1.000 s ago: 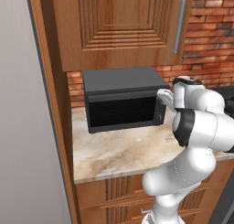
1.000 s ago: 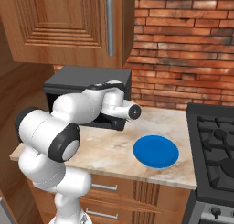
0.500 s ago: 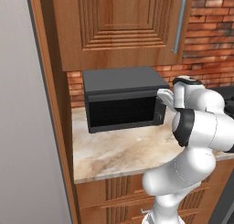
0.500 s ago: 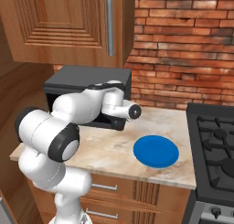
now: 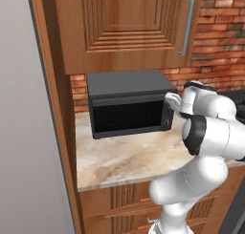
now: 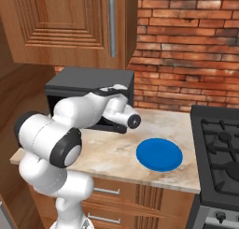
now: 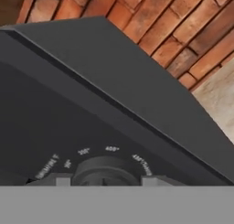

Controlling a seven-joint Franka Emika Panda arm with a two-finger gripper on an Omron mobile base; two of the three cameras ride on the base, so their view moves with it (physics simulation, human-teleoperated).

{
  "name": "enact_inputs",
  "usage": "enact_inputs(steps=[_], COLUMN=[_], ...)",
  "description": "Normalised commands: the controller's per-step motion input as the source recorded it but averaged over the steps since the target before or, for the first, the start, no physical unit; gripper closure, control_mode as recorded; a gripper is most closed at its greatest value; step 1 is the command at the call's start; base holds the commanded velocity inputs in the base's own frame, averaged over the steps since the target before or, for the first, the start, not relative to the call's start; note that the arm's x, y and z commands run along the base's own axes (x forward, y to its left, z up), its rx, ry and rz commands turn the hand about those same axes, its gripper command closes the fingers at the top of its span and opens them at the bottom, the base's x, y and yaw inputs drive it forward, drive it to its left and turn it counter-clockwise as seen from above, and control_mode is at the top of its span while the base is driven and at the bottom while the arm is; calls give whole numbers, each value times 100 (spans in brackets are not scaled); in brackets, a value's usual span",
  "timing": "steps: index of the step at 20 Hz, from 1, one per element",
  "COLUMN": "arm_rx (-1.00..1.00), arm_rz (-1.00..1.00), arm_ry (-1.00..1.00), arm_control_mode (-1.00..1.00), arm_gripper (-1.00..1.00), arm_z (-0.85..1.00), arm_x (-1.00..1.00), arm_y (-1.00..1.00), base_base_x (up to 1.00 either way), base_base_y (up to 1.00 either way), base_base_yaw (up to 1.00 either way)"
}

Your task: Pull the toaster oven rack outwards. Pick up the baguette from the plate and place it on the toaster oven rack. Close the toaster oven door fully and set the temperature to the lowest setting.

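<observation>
While the toaster oven (image 5: 129, 104) sits at the back left of the desk (image 5: 124, 159) with its door (image 5: 128, 117) shut, the claw (image 7: 106, 181) is pressed up to the temperature dial (image 7: 106, 170) on the oven's right front strip. Whether its fingers are pinching the dial cannot be told. Toward the desk's front right lies the blue plate (image 6: 159, 154), bare.

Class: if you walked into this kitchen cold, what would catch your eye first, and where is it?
The white arm reaching across the counter to the oven, its tool at the dial on the oven's front right. Then the blue plate, bare on the counter beside the stove.
</observation>
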Motion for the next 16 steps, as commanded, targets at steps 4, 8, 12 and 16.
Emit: enact_inputs(steps=[4,8,12,16], arm_rx=[-68,-84,-90,-89], arm_rz=[6,6,4,3], arm_ry=[-82,-76,-68,-59], arm_control_mode=[-100,-100,-100,-100], arm_gripper=[100,100,100,100], arm_z=[-92,-71,-71,-79], arm_x=[0,0,0,0], arm_y=[54,57,51,34], base_base_x=[0,0,0,0], base_base_y=[0,0,0,0], base_base_yaw=[0,0,0,0])
